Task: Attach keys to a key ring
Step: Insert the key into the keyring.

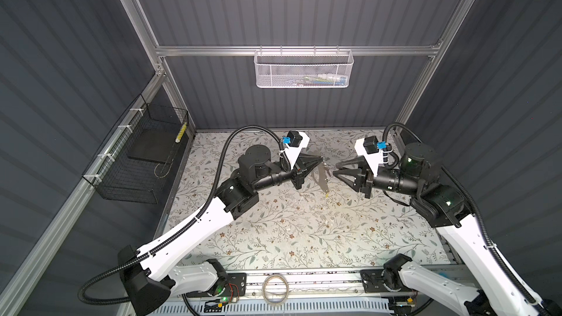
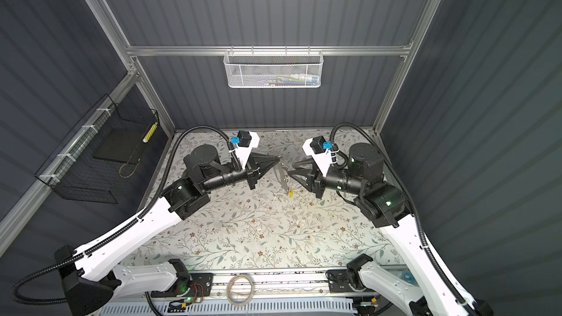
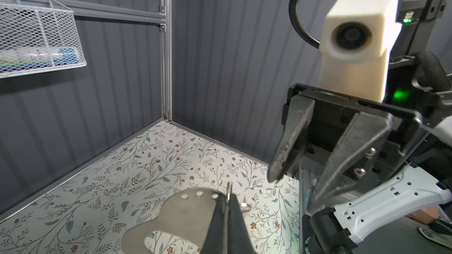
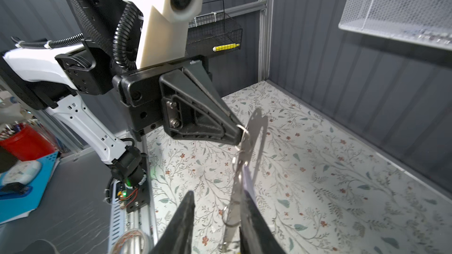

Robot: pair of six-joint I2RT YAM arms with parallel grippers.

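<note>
In the right wrist view the left gripper (image 4: 237, 131) is seen pressed together on the key ring (image 4: 259, 123) at its holed end, where a thin wire loop (image 4: 245, 133) passes through. The key ring is held edge-on in the air, clear of the table (image 4: 342, 167). Beneath the key ring a lilac-white key (image 4: 247, 179) is hung among further small loops. The right gripper (image 4: 216, 194) is spread to either side of these hanging parts and nothing is pinched by it. Whether one finger touches the key cannot be told.

Both keys are judged to be already on the key ring, so the step in hand is taken to be the closing of the right gripper on the key ring. For the next move, the right gripper would need to be moved in and closed on the key ring. The left grip would need to be kept firm until the key ring is held by the right gripper.

The yellow key (image 1: 327, 195) is made out plainly only in both top views (image 2: 291, 193), dangling below the key ring's lowest corner. The key ring's flat face, with its row of holes and large opening, is shown only in the left wrist view (image 3: 171, 212). There the keys are hidden behind the closed fingers (image 3: 241, 223).
</note>
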